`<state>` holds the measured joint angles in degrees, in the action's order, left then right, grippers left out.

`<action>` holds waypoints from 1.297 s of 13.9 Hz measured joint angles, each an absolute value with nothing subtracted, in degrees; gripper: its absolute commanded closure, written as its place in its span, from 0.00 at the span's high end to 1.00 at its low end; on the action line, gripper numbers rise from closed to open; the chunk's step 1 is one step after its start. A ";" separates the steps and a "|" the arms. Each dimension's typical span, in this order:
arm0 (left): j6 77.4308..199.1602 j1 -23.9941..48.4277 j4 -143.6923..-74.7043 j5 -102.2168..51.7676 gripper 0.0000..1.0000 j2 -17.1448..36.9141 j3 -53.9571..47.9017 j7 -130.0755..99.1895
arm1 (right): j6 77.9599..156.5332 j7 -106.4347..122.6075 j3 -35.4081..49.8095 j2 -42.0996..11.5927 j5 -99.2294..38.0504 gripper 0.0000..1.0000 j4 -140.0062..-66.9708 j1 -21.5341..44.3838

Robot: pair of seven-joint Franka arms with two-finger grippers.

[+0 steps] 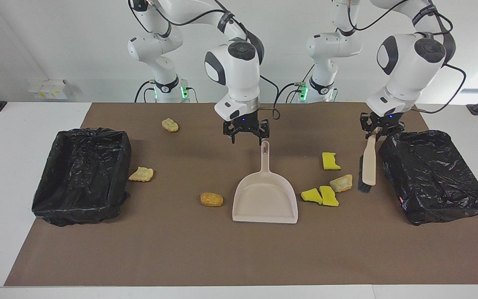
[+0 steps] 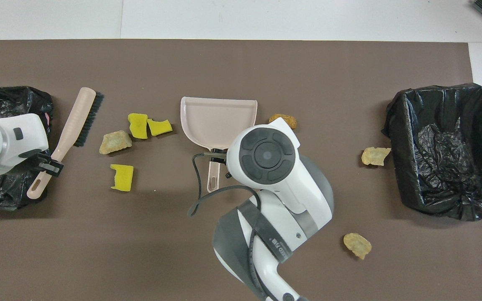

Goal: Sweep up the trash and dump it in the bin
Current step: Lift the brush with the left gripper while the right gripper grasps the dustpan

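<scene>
Trash lies scattered on the brown mat: yellow sponge pieces [image 1: 330, 161] [image 2: 137, 125] and a tan lump [image 1: 341, 183] beside the beige dustpan [image 1: 265, 199], an orange-brown lump [image 1: 211, 199] at its other side, and tan lumps [image 1: 141, 174] [image 1: 169, 124] toward the right arm's end. My left gripper [image 1: 378, 132] [image 2: 48, 163] is shut on the handle of a beige brush [image 1: 369, 164] [image 2: 75, 125], whose bristles hang beside the tan lump. My right gripper [image 1: 247, 139] stands open high over the dustpan's handle [image 1: 265, 151]; in the overhead view the arm partly hides it.
Two bins lined with black bags stand at the mat's ends, one [image 1: 81, 174] [image 2: 442, 146] at the right arm's end and one [image 1: 434, 174] [image 2: 6, 104] at the left arm's end, right beside the brush.
</scene>
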<state>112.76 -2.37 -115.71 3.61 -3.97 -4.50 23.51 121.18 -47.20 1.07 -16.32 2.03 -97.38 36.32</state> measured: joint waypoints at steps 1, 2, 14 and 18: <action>114.00 -3.21 -114.98 4.57 0.00 -2.60 -4.51 24.42 | 122.61 -47.47 1.03 -17.74 2.69 1.00 -97.38 37.39; 114.58 -4.04 -113.76 5.16 0.00 -1.11 -4.53 25.77 | 124.46 -48.06 1.03 -19.28 3.59 1.00 -97.39 38.41; 117.51 -7.86 -111.11 5.45 0.00 5.74 -4.74 32.22 | 130.67 -48.94 0.93 -26.12 9.77 0.12 -97.25 42.65; 117.48 -7.86 -111.11 5.45 0.00 5.74 -4.78 32.22 | 130.65 -48.97 0.67 -25.88 10.57 0.00 -96.63 42.42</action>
